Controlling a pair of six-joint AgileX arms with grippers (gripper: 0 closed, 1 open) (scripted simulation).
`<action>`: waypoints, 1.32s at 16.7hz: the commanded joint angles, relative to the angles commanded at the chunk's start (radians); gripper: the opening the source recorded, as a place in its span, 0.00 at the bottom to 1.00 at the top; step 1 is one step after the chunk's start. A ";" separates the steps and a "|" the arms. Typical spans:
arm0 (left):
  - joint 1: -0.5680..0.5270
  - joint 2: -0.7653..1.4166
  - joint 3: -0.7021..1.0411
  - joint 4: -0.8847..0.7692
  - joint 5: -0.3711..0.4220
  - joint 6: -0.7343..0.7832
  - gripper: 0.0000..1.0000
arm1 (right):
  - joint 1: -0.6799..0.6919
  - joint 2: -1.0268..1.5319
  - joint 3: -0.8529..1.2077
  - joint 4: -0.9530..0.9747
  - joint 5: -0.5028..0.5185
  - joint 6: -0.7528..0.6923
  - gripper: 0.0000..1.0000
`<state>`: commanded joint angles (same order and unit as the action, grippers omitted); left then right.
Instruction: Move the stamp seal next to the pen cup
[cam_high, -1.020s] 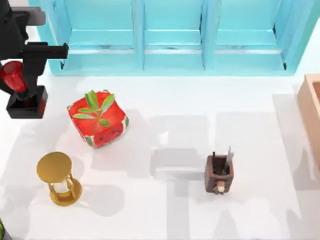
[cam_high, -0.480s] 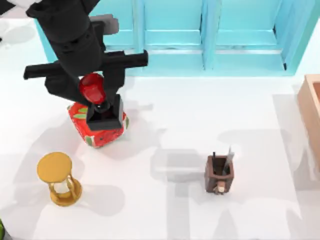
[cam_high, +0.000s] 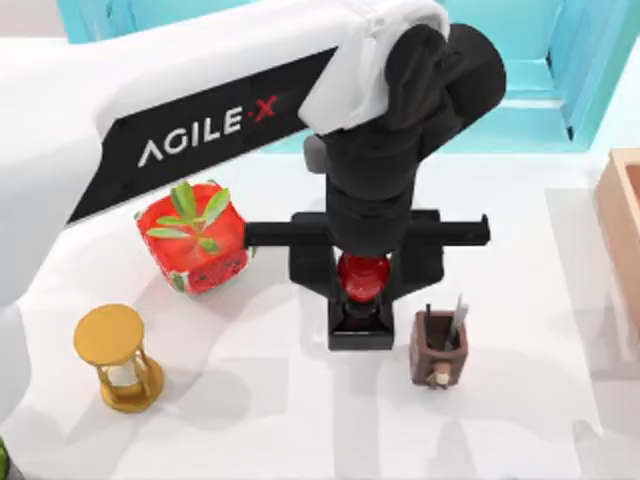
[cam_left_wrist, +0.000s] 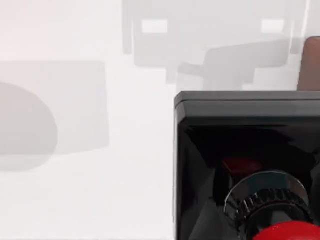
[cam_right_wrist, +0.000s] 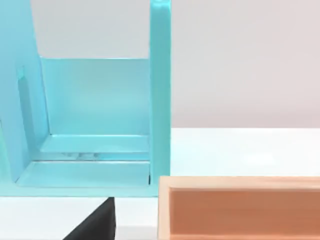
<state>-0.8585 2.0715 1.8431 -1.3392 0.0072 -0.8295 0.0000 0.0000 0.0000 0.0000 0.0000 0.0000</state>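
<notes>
Top view shows my left arm reaching far across the white table (cam_high: 300, 420) from the left side, with its big white part and black wrist hanging over the middle. The left gripper (cam_high: 362, 278) points down, and its two black fingers are closed on the red knob of the stamp seal (cam_high: 362, 300). The stamp seal stands upright, with its black square base below the knob. I cannot tell if the base touches the table or hangs just above it. The stamp seal is just beside the pen cup (cam_high: 438, 350), on the cup's left side. There is a thin gap between the two. The pen cup is brown and square, with a dark pen and a grey pen sticking up out of it. A red plant pot (cam_high: 195, 250) with green leaves sits to the left of the gripper. A golden hourglass (cam_high: 115, 357) stands near the front left. A blue shelf (cam_high: 530, 110) runs along the back of the table, and a wooden box (cam_high: 622, 215) sits at the right edge. Left wrist view looks down at the black base of the stamp seal (cam_left_wrist: 245, 160) from very close, with a bit of the red knob showing. Right wrist view shows the blue shelf (cam_right_wrist: 95, 120) and the wooden box (cam_right_wrist: 240, 205).
</notes>
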 joint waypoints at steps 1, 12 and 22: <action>-0.004 0.005 0.004 -0.002 -0.004 -0.005 0.00 | 0.000 0.000 0.000 0.000 0.000 0.000 1.00; -0.003 0.006 -0.054 0.056 -0.004 -0.004 0.00 | 0.000 0.000 0.000 0.000 0.000 0.000 1.00; -0.003 0.006 -0.054 0.056 -0.004 -0.004 0.68 | 0.000 0.000 0.000 0.000 0.000 0.000 1.00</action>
<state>-0.8616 2.0770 1.7895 -1.2827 0.0029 -0.8338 0.0000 0.0000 0.0000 0.0000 0.0000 0.0000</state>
